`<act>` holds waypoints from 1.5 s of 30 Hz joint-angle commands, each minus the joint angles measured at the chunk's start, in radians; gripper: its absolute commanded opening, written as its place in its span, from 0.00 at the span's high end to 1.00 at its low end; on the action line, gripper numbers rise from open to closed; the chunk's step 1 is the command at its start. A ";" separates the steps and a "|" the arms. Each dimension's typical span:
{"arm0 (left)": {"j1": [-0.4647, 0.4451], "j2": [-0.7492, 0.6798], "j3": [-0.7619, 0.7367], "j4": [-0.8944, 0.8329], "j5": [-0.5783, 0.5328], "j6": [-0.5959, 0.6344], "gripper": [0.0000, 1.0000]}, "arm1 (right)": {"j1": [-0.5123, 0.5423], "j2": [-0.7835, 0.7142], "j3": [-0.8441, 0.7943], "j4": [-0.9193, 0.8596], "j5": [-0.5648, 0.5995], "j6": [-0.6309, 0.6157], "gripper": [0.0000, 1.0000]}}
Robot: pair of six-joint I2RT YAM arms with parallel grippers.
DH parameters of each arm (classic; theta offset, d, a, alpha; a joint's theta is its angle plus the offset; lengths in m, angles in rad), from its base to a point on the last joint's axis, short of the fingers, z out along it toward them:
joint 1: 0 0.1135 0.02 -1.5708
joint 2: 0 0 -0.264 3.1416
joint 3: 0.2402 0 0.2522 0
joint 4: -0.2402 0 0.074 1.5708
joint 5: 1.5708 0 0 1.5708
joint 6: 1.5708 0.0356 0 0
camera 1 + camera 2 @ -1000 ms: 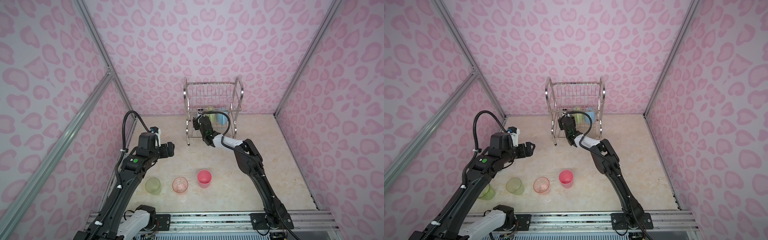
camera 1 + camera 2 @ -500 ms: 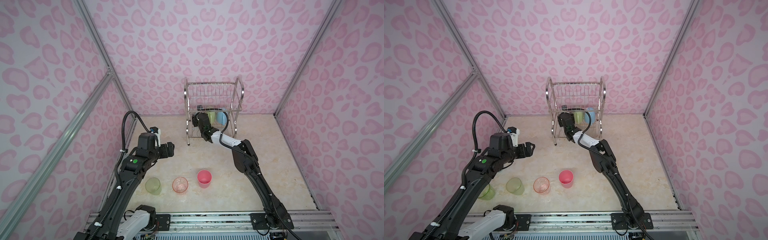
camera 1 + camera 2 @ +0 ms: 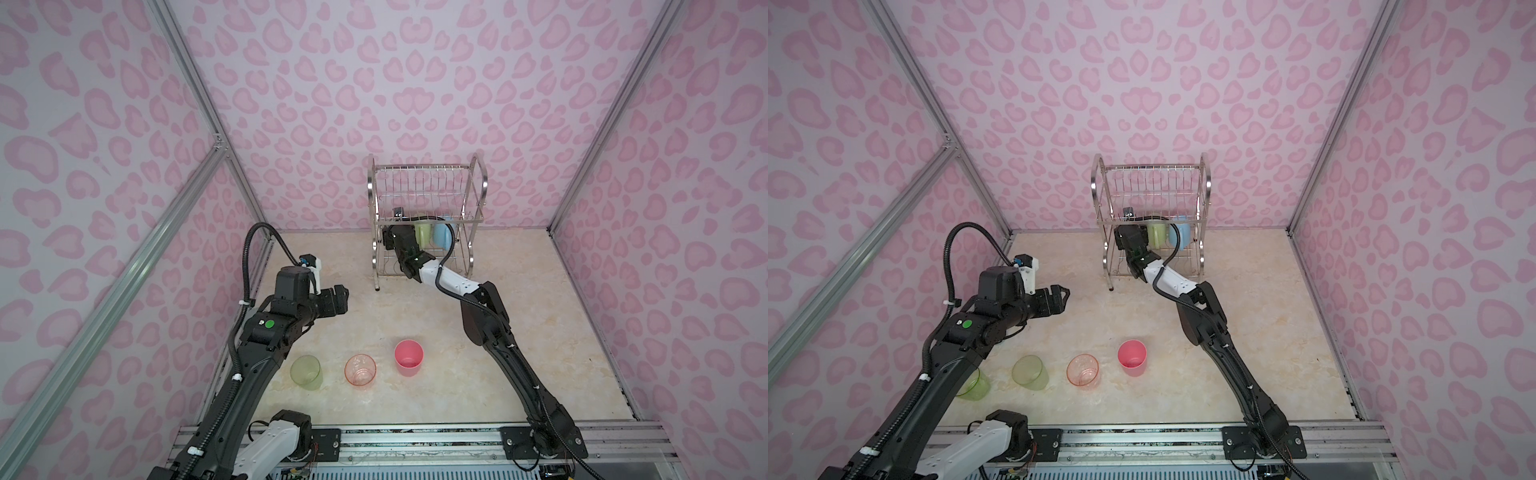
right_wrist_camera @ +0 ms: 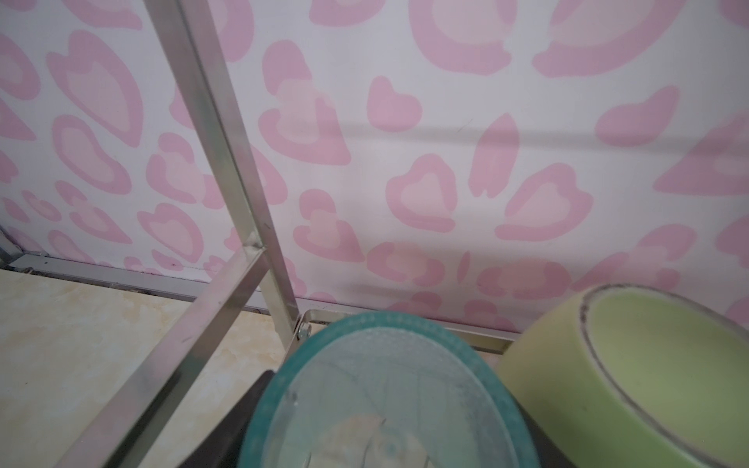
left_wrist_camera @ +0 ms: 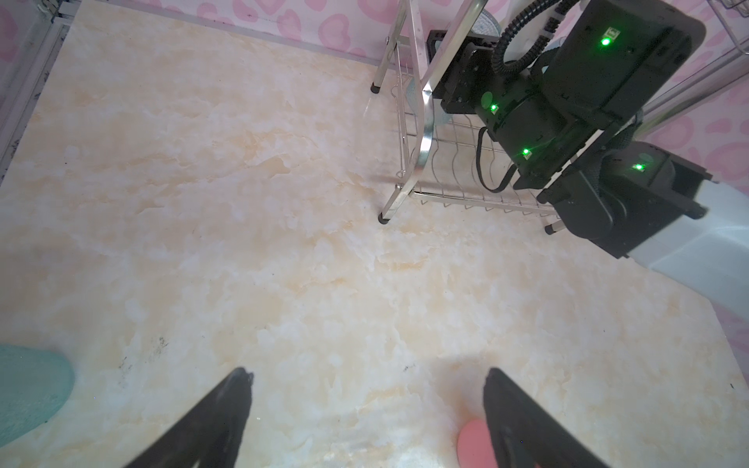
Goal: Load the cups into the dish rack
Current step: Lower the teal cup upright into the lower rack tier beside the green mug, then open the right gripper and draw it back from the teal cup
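Four tumblers stand upright on the table near its front edge. In a row from left to right we see a yellow-green tumbler, an orange-pink tumbler and a pink tumbler, each apart from the next. A second yellow-green tumbler sits further left, partly hidden under the left arm in a top view.

At the back of the table, close to the wall, stands the dish rack. On its lower tier we see a green mug and a blue mug side by side. The upper tier holds no cups that we can make out.

Our right gripper reaches into the lower tier from the front, just left of the green mug. From the right wrist we see a pale blue tumbler between its fingers, round end toward the camera and just beside the green mug. One dark finger shows against the tumbler's wall. We cannot tell whether the fingers press on it or stand clear.

Our left gripper hangs above bare table, left of the rack and well apart from it. Its fingers are spread wide with nothing between them, as the left wrist view shows plainly.
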 commanded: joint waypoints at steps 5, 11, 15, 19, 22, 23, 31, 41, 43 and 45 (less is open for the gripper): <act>0.000 -0.007 -0.004 0.025 0.004 0.002 0.09 | 0.006 0.005 -0.013 -0.011 0.033 -0.003 0.18; 0.001 -0.010 -0.004 0.023 0.006 0.001 0.09 | 0.018 -0.032 -0.086 0.054 0.048 -0.026 0.10; 0.000 -0.010 -0.004 0.025 0.006 0.001 0.09 | 0.020 -0.060 -0.137 0.087 0.057 -0.026 0.07; 0.000 -0.010 -0.004 0.025 0.008 0.003 0.09 | 0.020 -0.097 -0.221 0.157 0.060 -0.029 0.04; 0.000 -0.008 -0.004 0.025 0.010 0.001 0.09 | 0.021 -0.112 -0.249 0.167 0.061 -0.029 0.03; 0.000 -0.008 -0.004 0.026 0.011 0.001 0.09 | 0.020 -0.119 -0.265 0.177 0.060 -0.029 0.03; 0.001 -0.005 -0.003 0.026 0.011 0.002 0.09 | 0.019 -0.219 -0.473 0.316 0.019 -0.014 0.02; 0.001 0.004 -0.001 0.026 0.008 0.002 0.09 | 0.029 -0.331 -0.703 0.447 -0.015 -0.017 0.03; 0.002 0.006 -0.002 0.026 0.007 0.000 0.09 | 0.032 -0.359 -0.745 0.465 -0.020 -0.024 0.03; 0.002 0.009 -0.001 0.026 0.007 0.000 0.09 | 0.035 -0.390 -0.794 0.484 -0.032 -0.023 0.03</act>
